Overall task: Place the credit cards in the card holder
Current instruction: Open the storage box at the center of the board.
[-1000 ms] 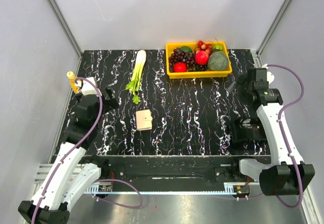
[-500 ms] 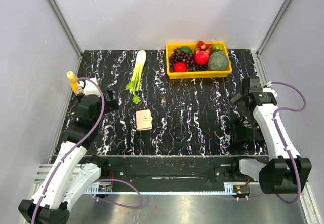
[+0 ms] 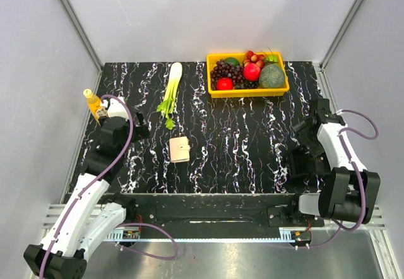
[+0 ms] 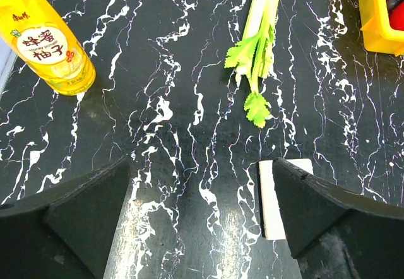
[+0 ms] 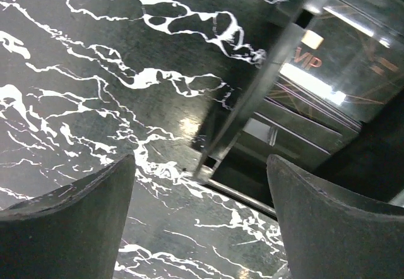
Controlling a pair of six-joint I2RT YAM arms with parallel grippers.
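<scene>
Black marble-patterned table point(image 3: 240, 134) with white veins fills the floor of a grey-walled enclosure, both arms reaching in from the near edge. Closed and flat, the beige card holder point(image 3: 180, 149) lies left of the table's middle, on the near side of the celery stalk point(image 3: 171, 93) and apart from its leafy tip. At the far edge, right of the celery, sits a yellow bin point(image 3: 281, 90) piled with fruit. A small yellow bottle point(image 3: 93, 102) stands upright near the table's left edge.

The left claw point(image 3: 134, 127) hangs over the table between the bottle and the card holder, touching neither. Its wrist view shows the left claw point(image 4: 202, 216) spread wide with nothing between the jaws; a pale edge of the card holder point(image 4: 276, 203) shows just inside the right-hand finger, the celery point(image 4: 259, 45) lies ahead, and the bottle point(image 4: 47, 42) is off to the upper left.

On the right side of the table, the right claw point(image 3: 303, 126) is well apart from the card holder and from the bin. From its own camera the right claw point(image 5: 199, 209) is also wide open and empty, over the corner of a black open-framed box with a dark card point(image 5: 315, 64) lettered "VIP" in it
</scene>
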